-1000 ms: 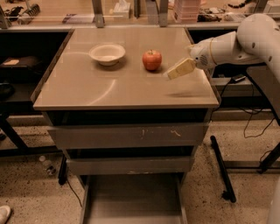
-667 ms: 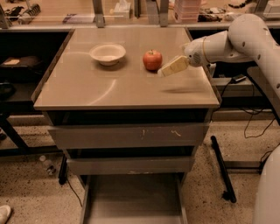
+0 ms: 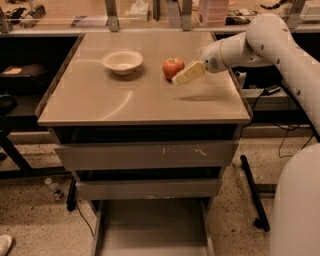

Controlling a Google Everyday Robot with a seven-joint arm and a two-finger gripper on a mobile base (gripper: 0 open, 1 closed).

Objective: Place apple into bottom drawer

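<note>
The red-orange apple (image 3: pixel 172 67) sits on the cabinet top (image 3: pixel 135 95), right of centre near the back. My gripper (image 3: pixel 180 78) reaches in from the right on the white arm, and its cream fingertips are right beside the apple's lower right side. The bottom drawer (image 3: pixel 150 225) is pulled out below, showing its flat grey floor with nothing in it.
A cream-white bowl (image 3: pixel 122 61) stands left of the apple. The scratched-front upper drawer (image 3: pixel 145 156) and the middle drawer (image 3: pixel 147 189) are pushed in. Shelves with clutter (image 3: pixel 140 10) stand behind. A black stand leg (image 3: pixel 252 192) is on the floor at the right.
My gripper has moved left along the top, from well right of the apple to right beside it. The apple and bowl have not moved.
</note>
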